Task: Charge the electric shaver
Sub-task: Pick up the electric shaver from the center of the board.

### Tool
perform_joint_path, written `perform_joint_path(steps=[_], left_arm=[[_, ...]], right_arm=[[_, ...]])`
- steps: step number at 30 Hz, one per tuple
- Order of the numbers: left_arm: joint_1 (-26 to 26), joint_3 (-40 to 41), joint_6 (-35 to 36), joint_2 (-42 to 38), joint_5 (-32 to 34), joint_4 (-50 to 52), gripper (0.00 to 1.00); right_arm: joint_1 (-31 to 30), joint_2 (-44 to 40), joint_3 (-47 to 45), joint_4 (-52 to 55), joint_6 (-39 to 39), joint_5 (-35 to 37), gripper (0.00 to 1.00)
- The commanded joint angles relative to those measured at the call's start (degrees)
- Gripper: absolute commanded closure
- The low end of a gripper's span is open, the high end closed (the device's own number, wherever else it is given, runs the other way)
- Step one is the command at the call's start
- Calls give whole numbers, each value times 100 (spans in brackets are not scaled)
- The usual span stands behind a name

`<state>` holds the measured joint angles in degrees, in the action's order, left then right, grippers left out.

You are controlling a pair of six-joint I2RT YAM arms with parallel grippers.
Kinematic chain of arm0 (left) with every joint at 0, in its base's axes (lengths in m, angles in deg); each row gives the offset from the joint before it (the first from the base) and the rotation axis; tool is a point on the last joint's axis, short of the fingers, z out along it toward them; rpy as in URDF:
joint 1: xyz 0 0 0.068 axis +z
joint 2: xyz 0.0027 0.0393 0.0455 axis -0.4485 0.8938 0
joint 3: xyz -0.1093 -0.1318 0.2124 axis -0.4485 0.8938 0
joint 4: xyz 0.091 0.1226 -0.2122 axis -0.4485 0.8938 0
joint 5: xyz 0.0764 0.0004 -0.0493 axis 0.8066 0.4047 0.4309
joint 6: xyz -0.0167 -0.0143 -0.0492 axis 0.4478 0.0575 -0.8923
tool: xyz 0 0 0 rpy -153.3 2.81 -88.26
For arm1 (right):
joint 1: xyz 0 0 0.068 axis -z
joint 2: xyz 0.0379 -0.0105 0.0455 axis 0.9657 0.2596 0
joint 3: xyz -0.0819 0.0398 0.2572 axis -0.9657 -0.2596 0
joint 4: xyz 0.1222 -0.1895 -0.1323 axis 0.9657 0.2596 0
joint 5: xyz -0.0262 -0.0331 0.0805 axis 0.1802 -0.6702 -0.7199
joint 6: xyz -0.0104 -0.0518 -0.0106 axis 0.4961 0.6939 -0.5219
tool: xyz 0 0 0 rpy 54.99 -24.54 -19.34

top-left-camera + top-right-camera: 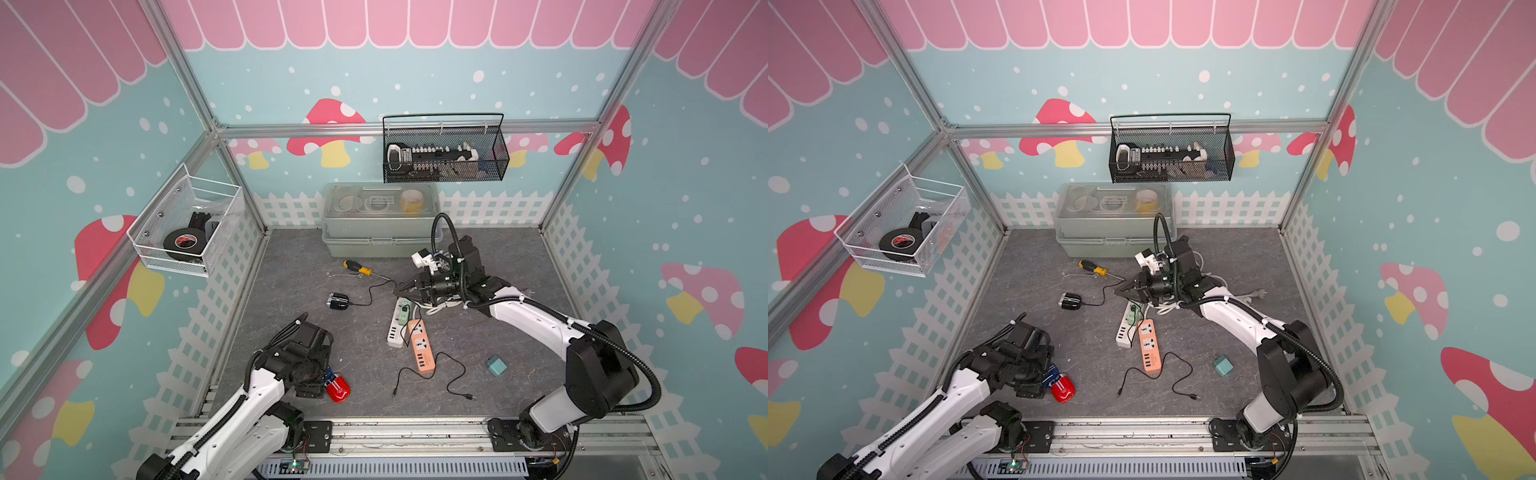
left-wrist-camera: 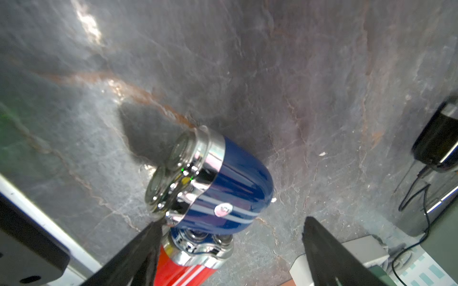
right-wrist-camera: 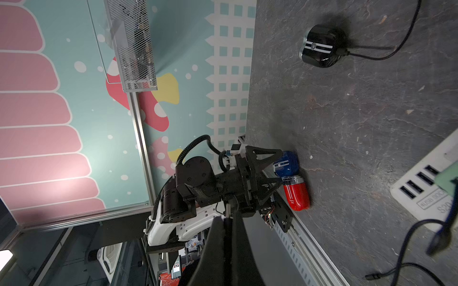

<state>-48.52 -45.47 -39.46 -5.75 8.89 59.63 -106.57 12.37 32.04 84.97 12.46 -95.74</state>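
A blue shaver [image 2: 223, 183] and a red shaver [image 2: 183, 270] lie side by side at the front left of the floor. My left gripper [image 2: 233, 221] is open over them, one finger [image 2: 138, 252] touching the blue shaver's chrome head and the other finger [image 2: 327, 252] well apart. A black shaver [image 1: 338, 300] lies mid-floor with a thin black cable [image 1: 372, 293] plugged into it. My right gripper [image 1: 405, 286] hovers shut beside that cable, above the white power strip [image 1: 398, 328], and I see nothing between its fingers.
An orange power strip [image 1: 420, 345] lies against the white one, which carries a green adapter [image 1: 402, 312]. A loose black cable [image 1: 432, 374] curls in front. A teal charger cube [image 1: 496, 366], a screwdriver [image 1: 357, 268] and a grey toolbox [image 1: 380, 220] are also there.
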Motion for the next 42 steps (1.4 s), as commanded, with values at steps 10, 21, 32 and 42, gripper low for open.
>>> perform_joint_path(steps=[10, 21, 32, 42], left_arm=[[381, 285, -160, 313, 450, -849, 14], [532, -656, 915, 1927, 93, -297, 26], [622, -1033, 1230, 2889, -38, -257, 29], [631, -827, 1224, 3060, 17, -551, 61]], right_arm=[[-39, -65, -107, -335, -133, -21, 100], [-38, -74, -207, -437, -224, 13, 100], [-35, -114, -364, -659, -343, 63, 100], [-27, -83, -423, -827, -412, 63, 100]])
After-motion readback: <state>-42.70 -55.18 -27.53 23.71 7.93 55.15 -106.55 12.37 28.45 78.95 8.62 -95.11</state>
